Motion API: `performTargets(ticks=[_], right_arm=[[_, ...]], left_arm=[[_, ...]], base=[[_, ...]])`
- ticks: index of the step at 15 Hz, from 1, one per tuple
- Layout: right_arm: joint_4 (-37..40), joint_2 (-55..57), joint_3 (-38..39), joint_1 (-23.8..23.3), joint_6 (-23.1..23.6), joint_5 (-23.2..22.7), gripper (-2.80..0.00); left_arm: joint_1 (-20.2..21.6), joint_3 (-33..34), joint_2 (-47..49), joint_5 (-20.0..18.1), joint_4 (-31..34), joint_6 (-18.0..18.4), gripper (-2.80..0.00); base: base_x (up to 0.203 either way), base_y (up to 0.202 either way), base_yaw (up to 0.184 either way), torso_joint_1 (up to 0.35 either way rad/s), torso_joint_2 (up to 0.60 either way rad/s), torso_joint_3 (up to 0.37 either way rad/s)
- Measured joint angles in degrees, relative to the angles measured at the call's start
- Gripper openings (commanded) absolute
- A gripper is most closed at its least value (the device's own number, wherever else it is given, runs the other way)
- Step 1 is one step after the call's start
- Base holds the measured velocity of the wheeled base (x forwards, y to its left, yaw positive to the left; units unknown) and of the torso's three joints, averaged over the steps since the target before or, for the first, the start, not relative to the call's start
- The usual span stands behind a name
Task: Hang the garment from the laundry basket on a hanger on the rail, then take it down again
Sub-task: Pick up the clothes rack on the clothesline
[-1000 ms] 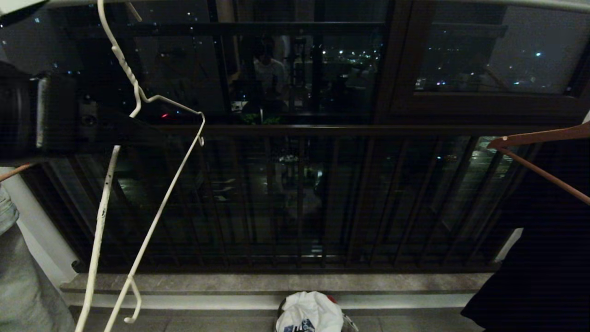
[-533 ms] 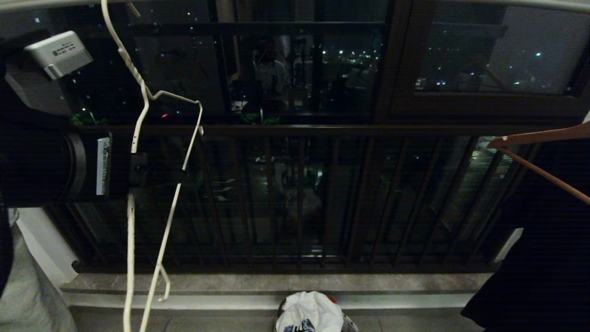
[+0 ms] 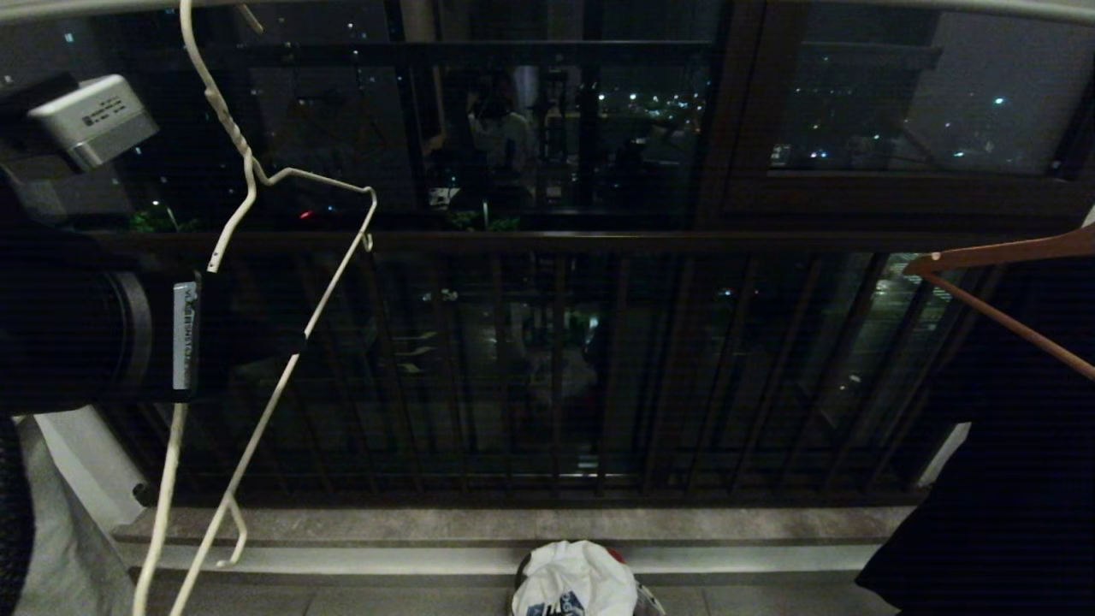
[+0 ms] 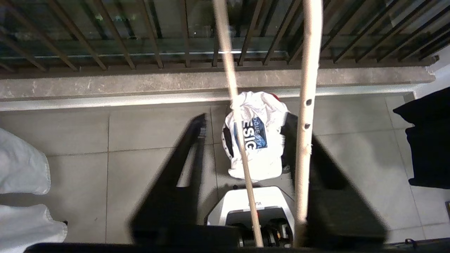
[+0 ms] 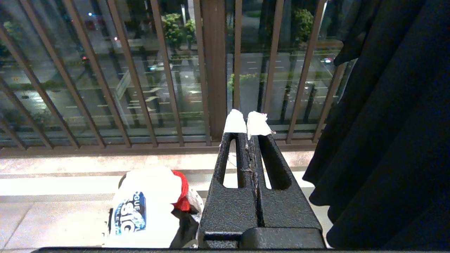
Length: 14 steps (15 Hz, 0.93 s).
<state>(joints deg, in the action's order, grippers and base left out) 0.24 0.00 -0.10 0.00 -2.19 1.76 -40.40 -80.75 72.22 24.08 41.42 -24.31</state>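
The white wire hanger (image 3: 233, 127) hangs from the pale rail (image 3: 1026, 8) at the upper left, tilted. My left gripper (image 3: 282, 329) reaches in from the left at mid-height. In the left wrist view its jaws stand apart with both hanger wires between them; the thicker, chipped wire (image 4: 304, 105) lies against one finger, the thinner wire (image 4: 232, 88) runs free. The white garment (image 3: 573, 582) with its blue print (image 4: 255, 135) is bunched in the laundry basket (image 4: 227, 138) on the floor below. My right gripper (image 5: 246, 123) is shut on nothing, held up above the floor, to the right of the basket.
A black garment (image 3: 1009, 428) hangs on an orange-brown hanger (image 3: 1001, 252) at the right. The dark balcony railing (image 3: 556, 241) and a stone sill (image 3: 513, 524) run behind the basket. Pale clothes (image 4: 21, 168) hang at the left. A red cloth (image 5: 181, 191) lies in the basket.
My left arm has come down along the hanger and turned. The hanger's lower end swung right, then back left. The basket and the right arm have not moved.
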Motion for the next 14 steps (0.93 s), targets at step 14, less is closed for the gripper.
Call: performTargets(ticks=[14], right_arm=[[0.02, 0.00, 0.00, 0.00, 0.00, 0.00, -2.80]], left_arm=[[-0.02, 0.82, -11.09, -0.26, 0.08, 0.48, -2.80]], base=[[0.000, 0.000, 0.000, 0.000, 0.00, 0.000]])
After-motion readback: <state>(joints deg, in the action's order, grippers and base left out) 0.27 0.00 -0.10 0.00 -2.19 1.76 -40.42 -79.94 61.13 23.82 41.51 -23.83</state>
